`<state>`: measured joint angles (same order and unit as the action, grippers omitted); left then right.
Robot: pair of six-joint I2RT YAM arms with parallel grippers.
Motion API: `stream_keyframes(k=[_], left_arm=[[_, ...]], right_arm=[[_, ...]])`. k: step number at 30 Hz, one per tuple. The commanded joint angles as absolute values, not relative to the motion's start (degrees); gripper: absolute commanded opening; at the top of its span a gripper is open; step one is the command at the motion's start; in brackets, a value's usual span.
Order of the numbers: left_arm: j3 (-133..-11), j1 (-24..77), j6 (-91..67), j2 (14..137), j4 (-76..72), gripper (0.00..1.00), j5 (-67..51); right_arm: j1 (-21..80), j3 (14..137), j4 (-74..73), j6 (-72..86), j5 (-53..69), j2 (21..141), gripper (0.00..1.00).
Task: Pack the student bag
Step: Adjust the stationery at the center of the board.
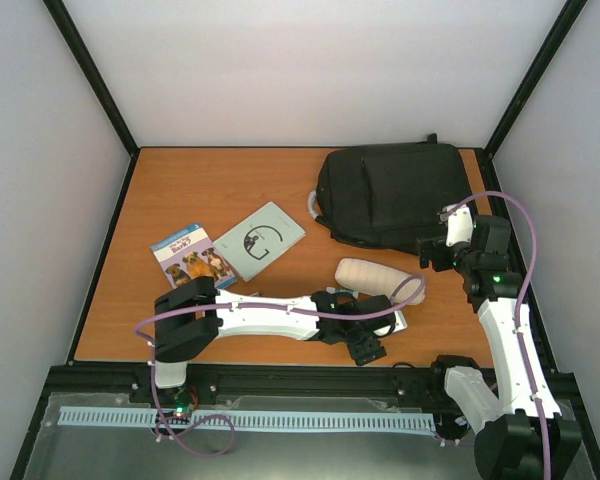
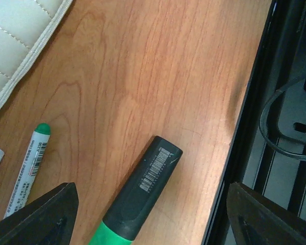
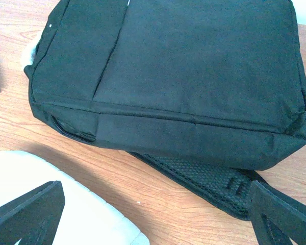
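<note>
The student bag [image 1: 395, 195], a large black backpack, lies flat at the back right of the table; the right wrist view shows its side and mesh strap [image 3: 183, 76]. My right gripper [image 1: 435, 250] [image 3: 153, 204] hovers open just in front of the bag's near edge, holding nothing. My left gripper [image 1: 365, 342] [image 2: 149, 204] is open low over the table's front edge. A green highlighter with a black cap [image 2: 143, 196] lies on the wood between its fingers, ungripped. A white pen with a green cap [image 2: 29, 166] lies to the left of the highlighter.
A cream padded pouch [image 1: 375, 277] [image 2: 15, 41] [image 3: 66, 209] lies between the two grippers. Two booklets [image 1: 190, 255] [image 1: 263, 240] rest at the centre left. The table's black front rail [image 2: 245, 153] and a cable [image 2: 280, 138] run close to the left gripper.
</note>
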<state>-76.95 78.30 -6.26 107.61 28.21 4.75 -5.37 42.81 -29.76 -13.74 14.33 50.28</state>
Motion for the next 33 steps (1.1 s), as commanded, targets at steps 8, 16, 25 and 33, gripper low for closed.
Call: stream_keyframes(k=[8, 16, 25, 33], left_arm=[[-79.4, 78.5, 6.0, 111.7, 27.3, 0.81, 6.8], [-77.7, 76.4, 6.1, 112.6, 27.0, 0.69, 3.5], [-78.2, 75.1, 7.1, 115.3, 26.5, 0.64, 2.4], [-78.6, 72.9, 4.4, 116.9, 24.5, 0.57, 4.9]], right_arm=[[-5.1, 42.3, -28.3, -14.7, 12.9, 50.0, 1.00], [-5.1, 42.3, -28.2, -14.5, 12.7, 50.4, 1.00], [-5.1, 42.4, -28.2, -14.4, 12.4, 51.1, 1.00], [-5.0, 42.3, -28.0, -14.3, 11.8, 51.3, 1.00]])
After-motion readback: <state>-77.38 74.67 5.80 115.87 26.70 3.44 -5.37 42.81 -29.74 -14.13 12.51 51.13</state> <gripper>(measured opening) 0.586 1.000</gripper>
